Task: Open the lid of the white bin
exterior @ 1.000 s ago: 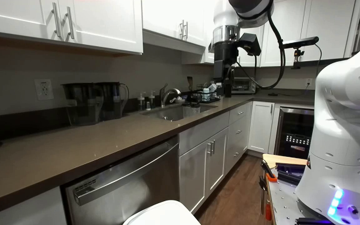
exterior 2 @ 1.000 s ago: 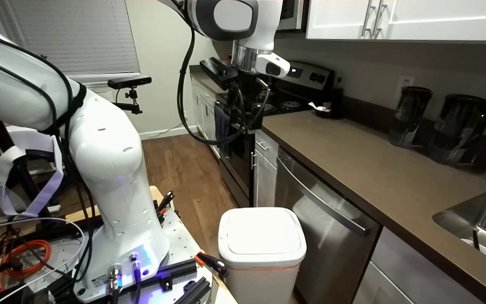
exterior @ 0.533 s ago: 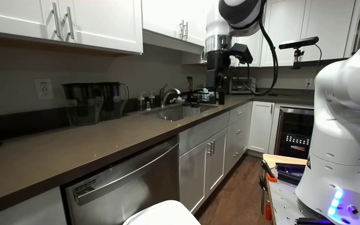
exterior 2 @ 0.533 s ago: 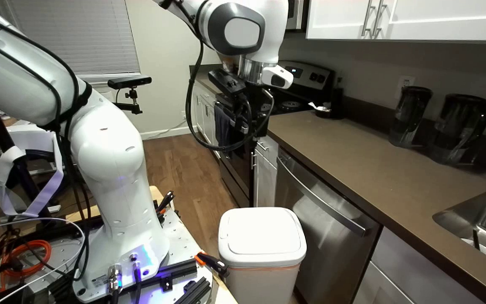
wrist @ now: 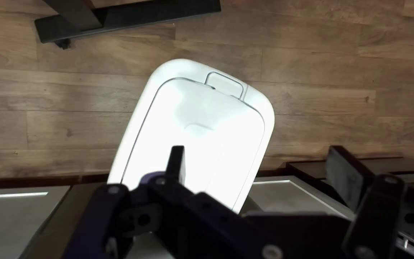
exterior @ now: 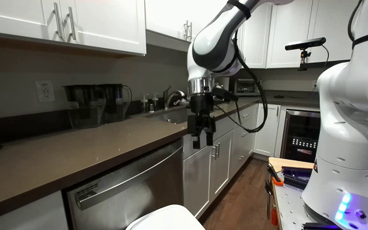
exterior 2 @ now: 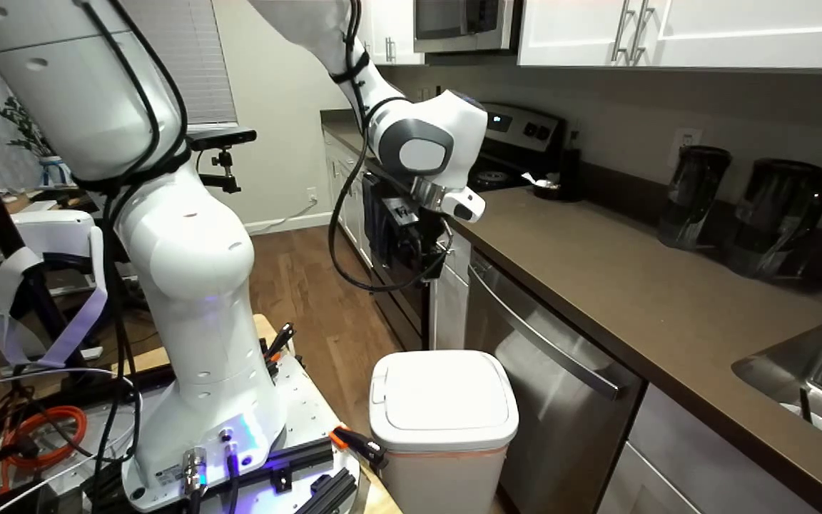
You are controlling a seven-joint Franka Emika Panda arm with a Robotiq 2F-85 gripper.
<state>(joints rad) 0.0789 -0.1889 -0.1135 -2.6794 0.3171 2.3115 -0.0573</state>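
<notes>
The white bin (exterior 2: 439,480) stands on the floor between the robot's table and the dishwasher. Its flat white lid (exterior 2: 447,400) is closed. In an exterior view only a corner of the lid (exterior: 168,219) shows. The wrist view looks down on the lid (wrist: 207,108), with a small rounded latch outline (wrist: 225,85) at its far short edge. My gripper (exterior: 203,145) points down, well above the bin and apart from it. In the wrist view the gripper (wrist: 259,160) is open, with nothing between its fingers; one finger (wrist: 175,162) overlaps the lid.
The dishwasher (exterior 2: 546,385) with its bar handle (exterior 2: 539,335) stands beside the bin, under the brown counter edge (exterior: 133,150). The robot's table holds tools; an orange-black one (exterior 2: 359,444) sticks out toward the bin. A black stand foot (wrist: 156,14) lies on the floor.
The arm has come down and forward from high near the back counter, toward the bin. The gripper is now lower, beside the counter edge. The bin and lid have not moved.
</notes>
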